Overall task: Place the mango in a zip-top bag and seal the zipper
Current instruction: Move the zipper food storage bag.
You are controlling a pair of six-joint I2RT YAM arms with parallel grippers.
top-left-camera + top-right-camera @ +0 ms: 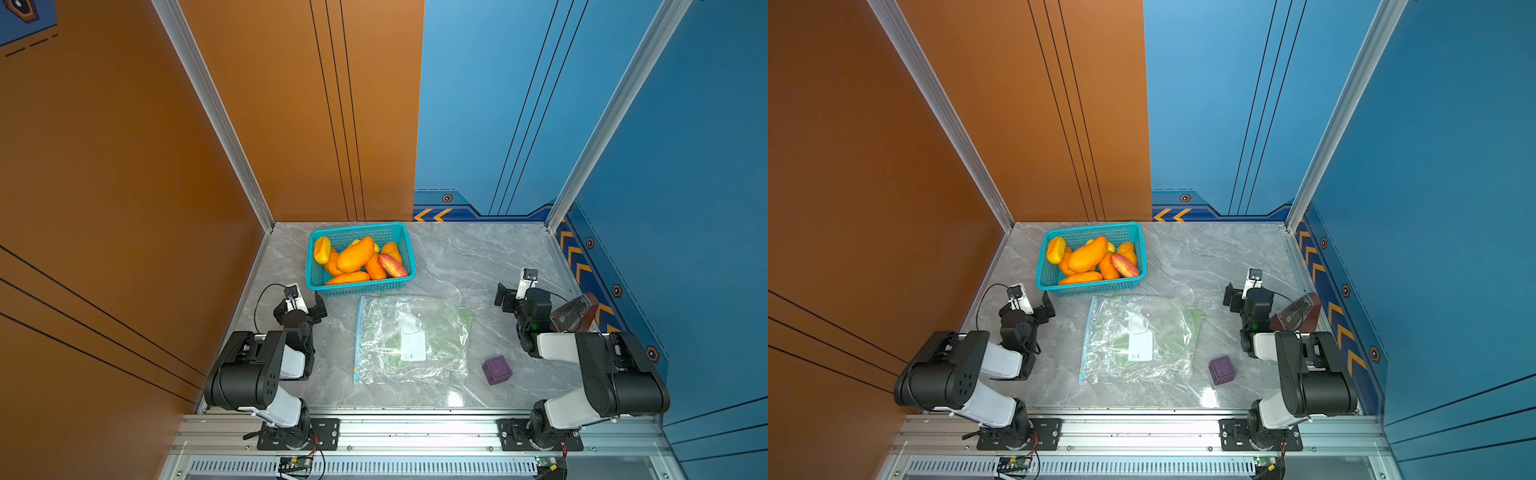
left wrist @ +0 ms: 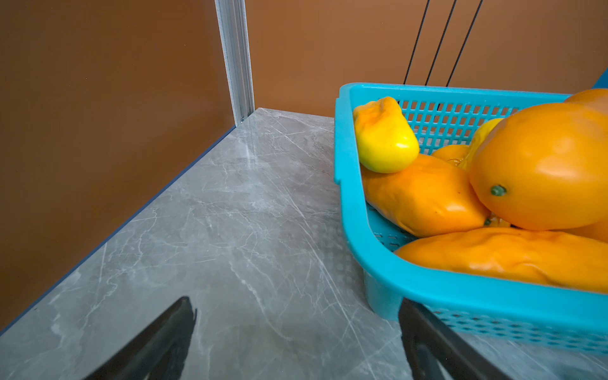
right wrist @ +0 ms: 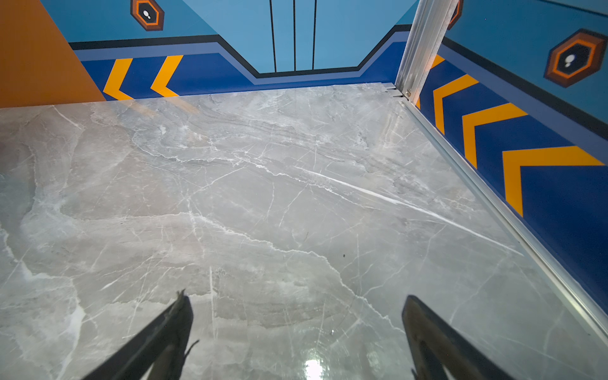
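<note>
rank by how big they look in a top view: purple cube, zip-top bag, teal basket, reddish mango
1. zip-top bag, a little ahead of the basket
2. teal basket
3. reddish mango and purple cube: they look about alike, so not ranked against each other

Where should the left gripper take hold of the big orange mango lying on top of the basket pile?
Probably across the narrow middle of the top mango, coming from above: it lies uppermost, with other mangoes and the basket walls crowding its sides. The left gripper is open.
</note>
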